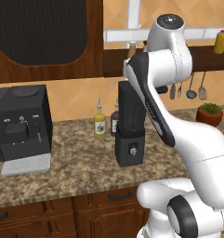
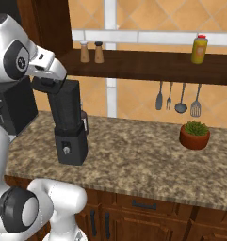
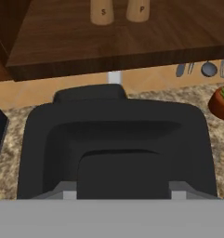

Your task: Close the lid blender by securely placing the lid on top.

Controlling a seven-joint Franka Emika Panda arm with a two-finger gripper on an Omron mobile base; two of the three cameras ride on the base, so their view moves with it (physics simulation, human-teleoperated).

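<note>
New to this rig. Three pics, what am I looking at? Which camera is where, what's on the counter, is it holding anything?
It is a rendered kitchen with a white robot arm on a driving base. Two pictures come from cameras on the base, behind the arm to its left and right; the third looks down from the hand itself. On the stone counter stand a tall black blender, a coffee machine, two bottles and a potted plant. The hand sits in front of the blender. Whether the pincer is open or holding the lid, I cannot tell.
</note>
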